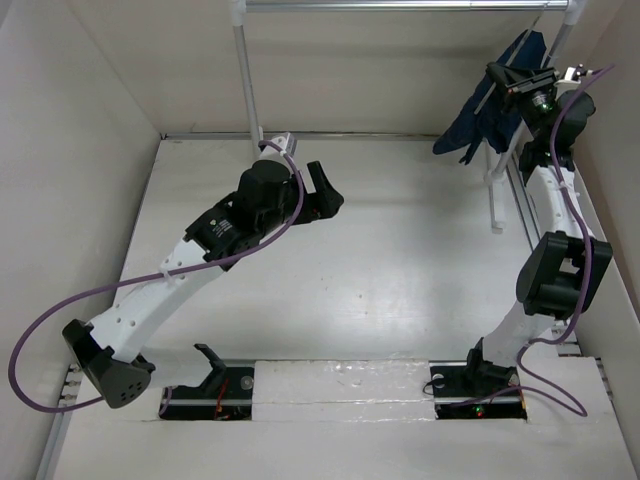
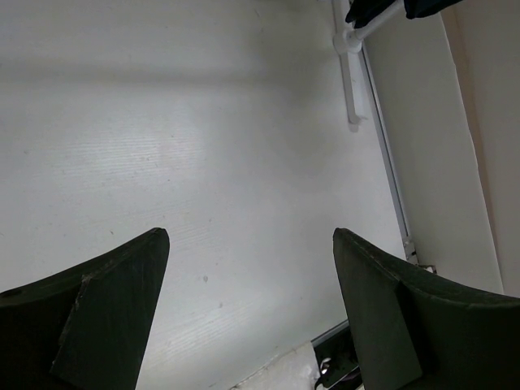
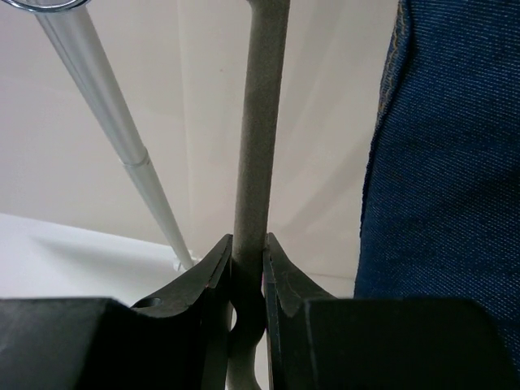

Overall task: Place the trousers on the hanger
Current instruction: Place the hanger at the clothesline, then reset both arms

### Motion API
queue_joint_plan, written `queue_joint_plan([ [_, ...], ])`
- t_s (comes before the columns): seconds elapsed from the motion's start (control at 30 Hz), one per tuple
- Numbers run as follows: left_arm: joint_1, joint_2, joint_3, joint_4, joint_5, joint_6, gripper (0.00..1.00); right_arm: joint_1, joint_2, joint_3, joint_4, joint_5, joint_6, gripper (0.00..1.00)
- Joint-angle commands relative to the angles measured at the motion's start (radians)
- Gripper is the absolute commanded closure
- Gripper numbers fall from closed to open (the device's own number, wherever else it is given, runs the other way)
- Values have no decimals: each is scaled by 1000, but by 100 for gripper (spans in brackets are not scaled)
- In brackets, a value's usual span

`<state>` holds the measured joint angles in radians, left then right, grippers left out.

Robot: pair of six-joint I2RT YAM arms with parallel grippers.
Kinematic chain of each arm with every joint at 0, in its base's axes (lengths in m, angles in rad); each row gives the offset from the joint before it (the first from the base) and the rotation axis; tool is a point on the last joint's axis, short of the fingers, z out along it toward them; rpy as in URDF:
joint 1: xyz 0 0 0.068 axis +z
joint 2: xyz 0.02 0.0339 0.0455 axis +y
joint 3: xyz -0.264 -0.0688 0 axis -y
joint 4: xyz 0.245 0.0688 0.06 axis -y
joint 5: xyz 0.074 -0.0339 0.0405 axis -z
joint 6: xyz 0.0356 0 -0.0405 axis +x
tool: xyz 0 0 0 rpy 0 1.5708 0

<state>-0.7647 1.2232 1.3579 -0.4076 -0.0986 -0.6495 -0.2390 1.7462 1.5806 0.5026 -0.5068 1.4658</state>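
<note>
Hanging at the far right of the overhead view, the trousers (image 1: 490, 110) sit beside the raised right gripper (image 1: 512, 80), just under the rail (image 1: 400, 5); the left gripper (image 1: 328, 192) hovers mid-table, out of the way. Its wrist view shows fingers (image 2: 106, 309) spread, released, above the table (image 2: 203, 122). The right wrist view shows jaws clenched on the hanger (image 3: 260, 138), likely steadying it, denim just right, a rack pole (image 3: 103, 114) left.

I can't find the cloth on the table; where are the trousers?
Top view: the trousers hang at the far right, under the right end of the rail, beside the right tool, which grips the hanger.
</note>
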Motion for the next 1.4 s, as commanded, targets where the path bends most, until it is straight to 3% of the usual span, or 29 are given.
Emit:
queue_joint_plan([
  [0.0, -1, -8, -2, 32, -9, -6, 22, -5, -27, 19, 182, -24, -10, 100],
  [0.23, -1, -2, 4, 33, -4, -4, 22, -14, -24, 18, 163, -36, -19, 97],
  [0.3, -1, -1, 3, 33, -6, -6, 22, -14, -31, 24, 154, -35, -36, 80],
  [0.37, -1, 1, 9, 32, -9, -2, 22, -23, -40, 22, 133, -42, -54, 46],
  [0.4, -1, 1, 9, 32, -12, -2, 22, -23, -40, 22, 139, -44, -56, 46],
  [0.43, -1, 4, 20, 24, -16, 2, 22, -23, -50, 15, 140, -45, -61, 34],
  [0.5, -1, 9, 33, 16, -27, 11, 22, -35, -62, 15, 128, -52, -84, 23],
  [0.53, -1, 15, 49, 7, -33, 23, 22, -45, -77, 13, 120, -56, -96, 6],
  [0.57, -1, 21, 59, -2, -41, 27, 22, -45, -88, 13, 111, -59, -107, 0],
  [0.63, -1, 42, 101, -34, -65, 36, 21, -57, -106, 9, 79, -68, -148, 0],
  [0.67, -1, 54, 122, -43, -73, 48, 1, -78, -147, -14, 65, -68, -172, 0],
  [0.97, -1, 68, 196, -39, -61, 108, 1, -131, -330, -106, -134, -65, -406, 0],
  [1.13, -1, 33, 189, -14, -20, 140, 1, -140, -600, -336, -206, -88, -603, 0],
  [1.2, -1, 4, 150, 3, -23, 139, 1, -91, -695, -411, -309, -61, -788, 0],
  [1.27, -1, -40, 71, 23, -24, 129, 1, 36, -815, -476, -601, 12, -934, 0],
  [1.37, -1, -94, -31, 27, -13, 104, 1, 188, -984, -679, -686, 100, -1032, 0],
])
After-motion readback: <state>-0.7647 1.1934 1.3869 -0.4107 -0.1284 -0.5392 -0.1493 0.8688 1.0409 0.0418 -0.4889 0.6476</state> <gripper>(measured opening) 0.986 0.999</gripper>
